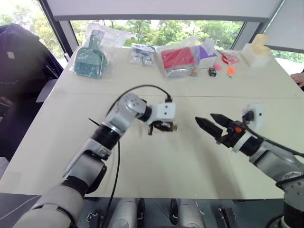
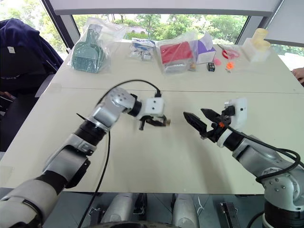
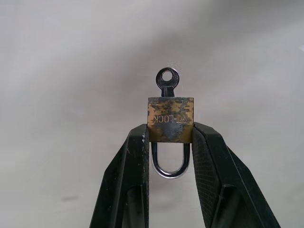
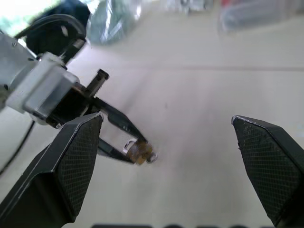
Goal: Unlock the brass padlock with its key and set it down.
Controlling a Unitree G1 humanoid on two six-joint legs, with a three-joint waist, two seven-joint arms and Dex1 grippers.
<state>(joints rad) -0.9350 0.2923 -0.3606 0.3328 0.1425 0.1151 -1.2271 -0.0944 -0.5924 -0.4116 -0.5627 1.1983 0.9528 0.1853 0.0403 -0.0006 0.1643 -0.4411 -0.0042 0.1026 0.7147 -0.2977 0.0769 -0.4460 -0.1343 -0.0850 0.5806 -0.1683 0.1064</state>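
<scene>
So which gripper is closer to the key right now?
Left. The left gripper is shut on the padlock, with the key sticking out of its body just past the fingertips. The right gripper is open, facing it across a gap of bare table.

A pale table (image 1: pixel 156 161), apparently two tops joined along a seam, stands before a row of windows (image 1: pixel 156 26) with dark frames; daylight and green foliage show through the glass. A white blind (image 1: pixel 161 8) hangs above. A dark garment (image 2: pixel 21 45) drapes what may be a chair at left.
</scene>
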